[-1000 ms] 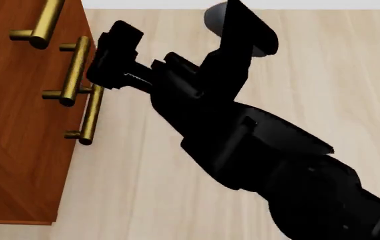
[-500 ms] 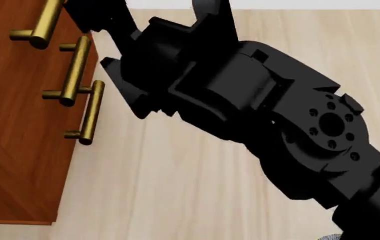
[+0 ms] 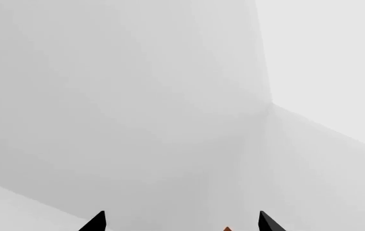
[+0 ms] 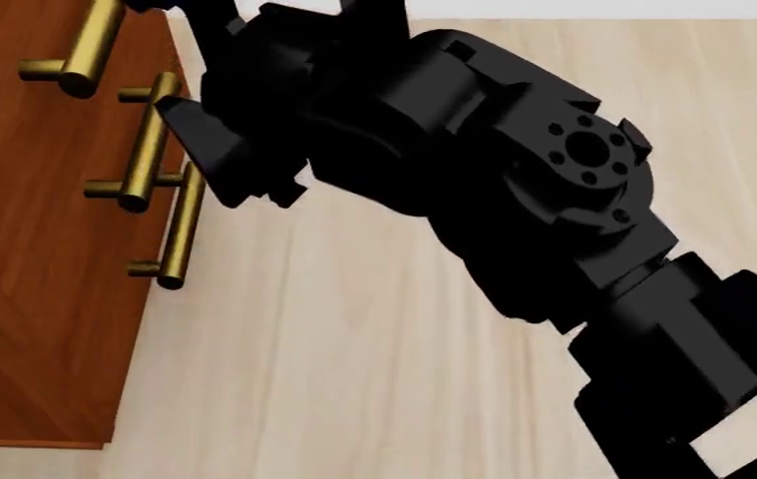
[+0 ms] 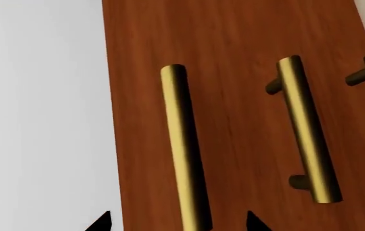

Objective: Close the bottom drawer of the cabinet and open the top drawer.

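The reddish-brown cabinet (image 4: 32, 299) fills the left of the head view, and its three drawer fronts look flush. The bottom drawer's brass handle (image 4: 179, 225) is the one nearest the floor. My right arm (image 4: 485, 170) reaches across to the top drawer's handle (image 4: 75, 50). In the right wrist view my right gripper (image 5: 177, 222) is open, one fingertip on each side of the top drawer's handle (image 5: 182, 144) without touching it. The top drawer (image 5: 140, 96) lies behind that handle. My left gripper (image 3: 182, 222) is open and empty, facing grey walls.
Pale wooden floor (image 4: 392, 349) spreads to the right of the cabinet. The middle drawer's handle (image 5: 304, 130) sits beside the top one. A white wall (image 5: 41, 120) borders the cabinet's top edge in the right wrist view. My right arm hides much of the floor.
My right arm has lifted away from the bottom handle and swung up toward the top handle. Its gripper has moved to the head view's upper edge. The cabinet has not changed.
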`<state>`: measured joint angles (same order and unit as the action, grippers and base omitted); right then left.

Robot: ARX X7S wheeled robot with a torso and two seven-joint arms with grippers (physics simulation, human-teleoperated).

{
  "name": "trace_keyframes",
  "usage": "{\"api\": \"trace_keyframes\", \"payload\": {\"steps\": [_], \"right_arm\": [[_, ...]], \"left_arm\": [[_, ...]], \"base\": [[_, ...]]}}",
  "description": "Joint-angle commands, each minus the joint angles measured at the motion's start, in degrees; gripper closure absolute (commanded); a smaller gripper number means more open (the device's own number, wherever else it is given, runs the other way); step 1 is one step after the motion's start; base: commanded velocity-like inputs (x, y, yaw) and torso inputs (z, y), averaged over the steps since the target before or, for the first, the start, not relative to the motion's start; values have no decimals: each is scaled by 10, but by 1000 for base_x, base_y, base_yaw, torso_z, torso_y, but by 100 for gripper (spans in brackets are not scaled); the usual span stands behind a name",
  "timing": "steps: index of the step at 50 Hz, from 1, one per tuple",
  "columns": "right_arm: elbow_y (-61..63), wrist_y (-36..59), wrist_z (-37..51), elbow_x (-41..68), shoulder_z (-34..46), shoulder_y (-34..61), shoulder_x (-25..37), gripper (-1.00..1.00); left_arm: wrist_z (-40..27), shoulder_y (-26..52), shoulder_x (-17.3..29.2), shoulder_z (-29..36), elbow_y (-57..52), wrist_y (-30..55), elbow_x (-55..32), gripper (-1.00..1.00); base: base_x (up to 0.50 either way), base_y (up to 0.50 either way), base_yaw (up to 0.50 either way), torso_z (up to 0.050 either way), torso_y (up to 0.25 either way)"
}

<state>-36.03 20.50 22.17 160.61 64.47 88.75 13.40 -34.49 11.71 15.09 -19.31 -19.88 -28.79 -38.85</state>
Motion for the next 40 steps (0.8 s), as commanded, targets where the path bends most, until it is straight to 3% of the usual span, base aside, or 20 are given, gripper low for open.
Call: {"api": "trace_keyframes", "payload": {"steps": [1,5,19,40], "right_arm": [[-121,62,-15,4,13,19,-54,-100],[-212,117,-32,2,25,31,-91,-100],[-296,172,-53,-4,42,49,-131,-100],[-196,126,-45,7,60,53,-105,-100]], "left_arm": [[-1,0,1,1,1,-2,0,-100],[-5,0,4,2,-3,2,0,-100],[-3,-1,4,3,-1,-3,-1,-100],[-3,-2,5,5,2,-8,-4,-100]], "base": [[0,0,0,0,0],[0,0,0,0,0],[0,0,0,0,0],[0,0,0,0,0]]}}
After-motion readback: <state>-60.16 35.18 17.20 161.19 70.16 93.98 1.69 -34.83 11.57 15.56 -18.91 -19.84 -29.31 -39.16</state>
